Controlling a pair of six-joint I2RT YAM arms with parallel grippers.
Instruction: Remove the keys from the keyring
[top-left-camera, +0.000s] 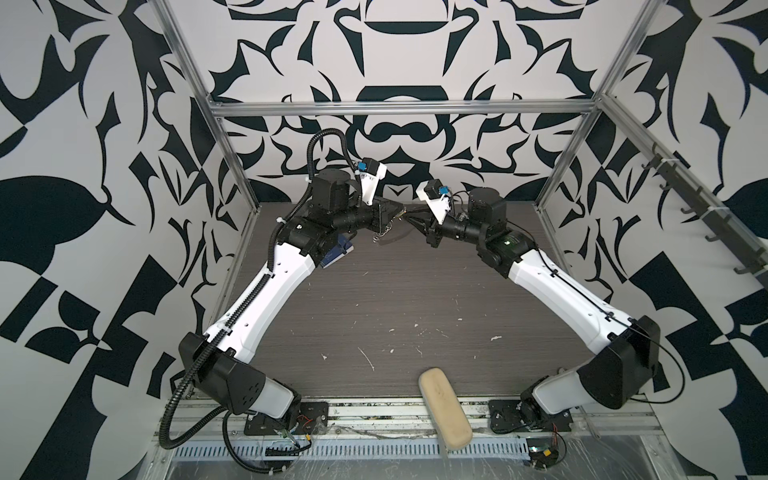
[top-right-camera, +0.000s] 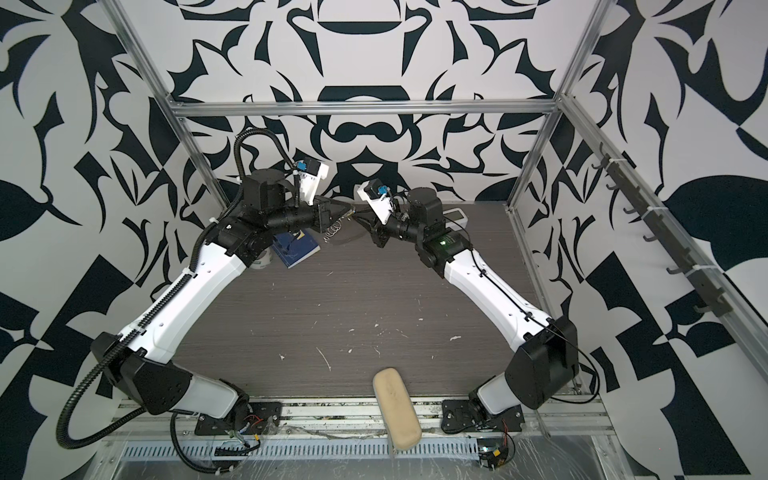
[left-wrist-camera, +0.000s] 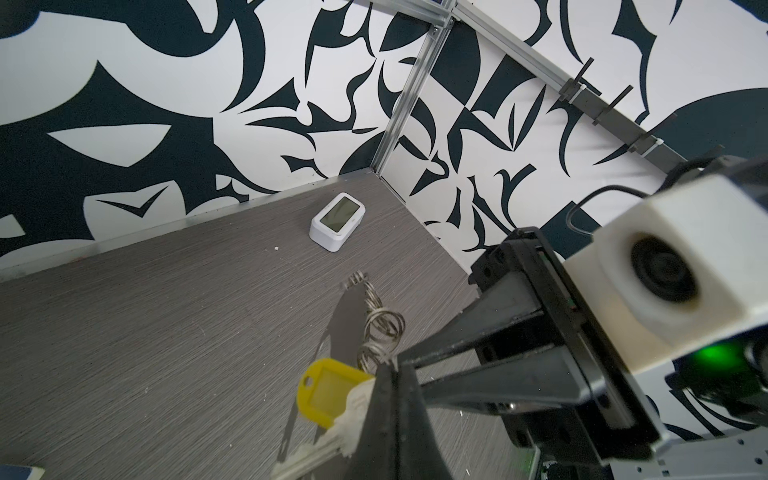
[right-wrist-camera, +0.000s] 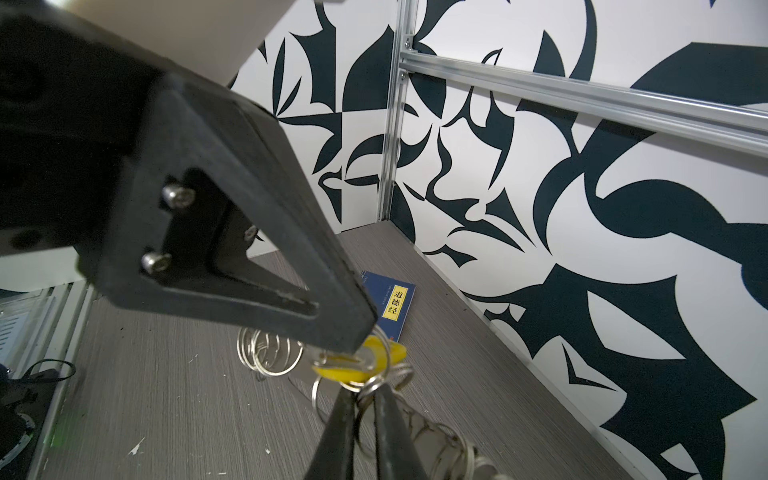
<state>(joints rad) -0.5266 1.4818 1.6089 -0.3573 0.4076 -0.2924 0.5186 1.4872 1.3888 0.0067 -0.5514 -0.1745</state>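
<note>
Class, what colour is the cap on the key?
The key cap is yellow, seen best in the left wrist view.

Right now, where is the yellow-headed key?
In the left wrist view the yellow-headed key sticks out from the left claw tip, beside the silver rings and the right claw; this is above the far middle of the table.

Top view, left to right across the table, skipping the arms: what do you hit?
Pale roll, part hidden → dark blue book → hanging silver wire keyring → oblong beige case at the near edge → white digital clock, part hidden.
</note>
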